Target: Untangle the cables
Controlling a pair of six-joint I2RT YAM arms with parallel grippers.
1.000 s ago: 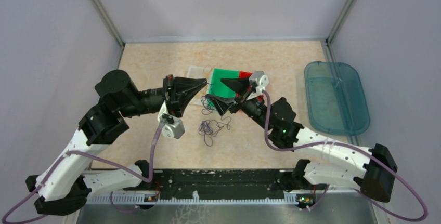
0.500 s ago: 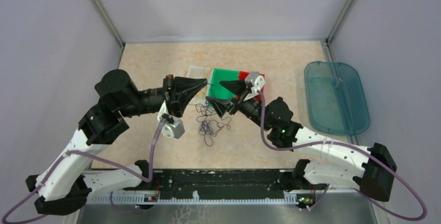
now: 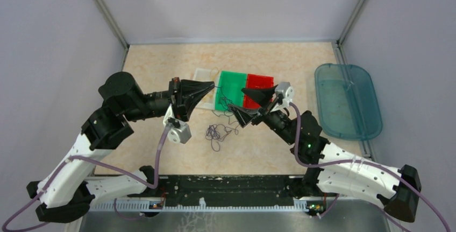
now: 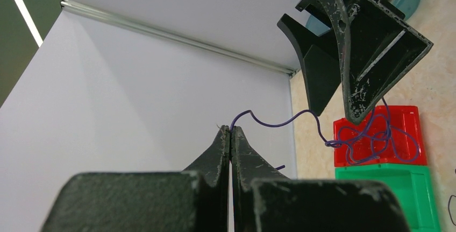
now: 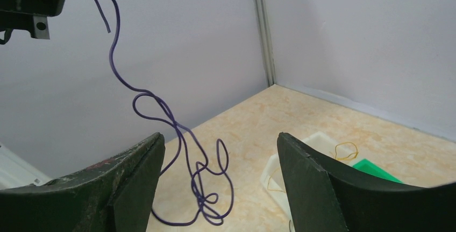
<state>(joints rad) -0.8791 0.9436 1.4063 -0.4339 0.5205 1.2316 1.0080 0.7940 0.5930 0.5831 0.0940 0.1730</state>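
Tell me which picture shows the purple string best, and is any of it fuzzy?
Right wrist view: the purple cable hangs sharp against the pale wall, while the fingers of the open right end effector look softer. Left wrist view: crisp too, pinched in the shut left end effector. Top external view: even light, no glare, but the cable looks thin and faint.

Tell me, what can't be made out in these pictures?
- Top view: the purple cable is too thin to trace up to the left gripper.
- Top view: that gripper covers part of the white tray.
- Left wrist view: a finger of the right gripper covers some cable loops; touching or not, unclear.
- Right wrist view: a finger hides most of the green bin.
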